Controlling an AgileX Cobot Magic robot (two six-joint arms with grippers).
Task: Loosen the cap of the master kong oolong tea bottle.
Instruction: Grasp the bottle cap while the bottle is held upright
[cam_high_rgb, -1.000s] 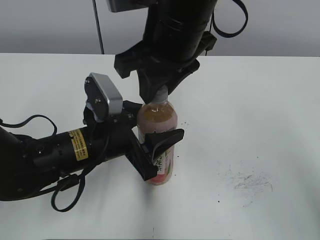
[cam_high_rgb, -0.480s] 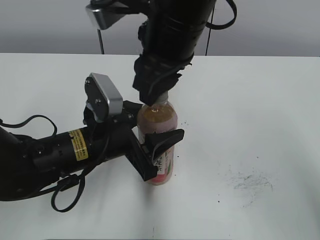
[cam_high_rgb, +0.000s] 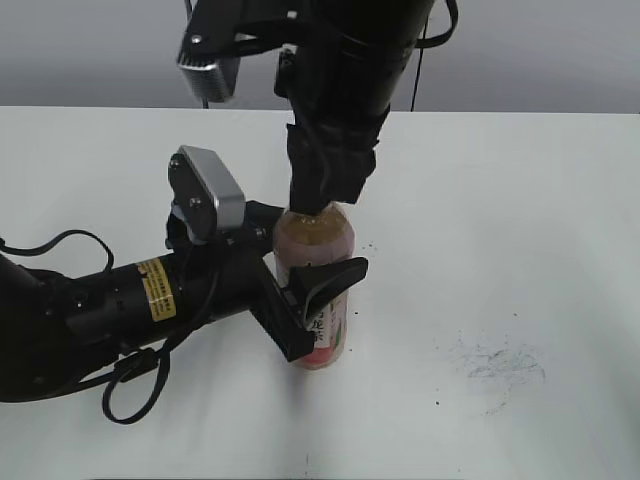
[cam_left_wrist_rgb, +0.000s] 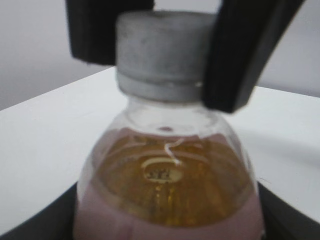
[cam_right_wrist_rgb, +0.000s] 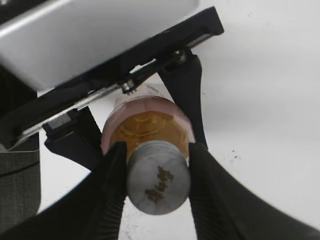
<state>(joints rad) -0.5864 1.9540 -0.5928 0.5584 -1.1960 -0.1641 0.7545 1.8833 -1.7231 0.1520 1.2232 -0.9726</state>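
My right gripper (cam_right_wrist_rgb: 157, 155), clamped on the cap (cam_right_wrist_rgb: 158, 177), has twisted round since a moment ago (loosening under way, I judge) while my left gripper (cam_high_rgb: 305, 300) pins the upright master kong oolong tea bottle (cam_high_rgb: 318, 250) on the table (cam_high_rgb: 520, 220).

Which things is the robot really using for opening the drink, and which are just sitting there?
Part of the job:
- cap, pinched by the right gripper
- master kong oolong tea bottle, clamped upright by the left gripper

Just there:
- white table
- dark smudge marks on the table, right of the bottle
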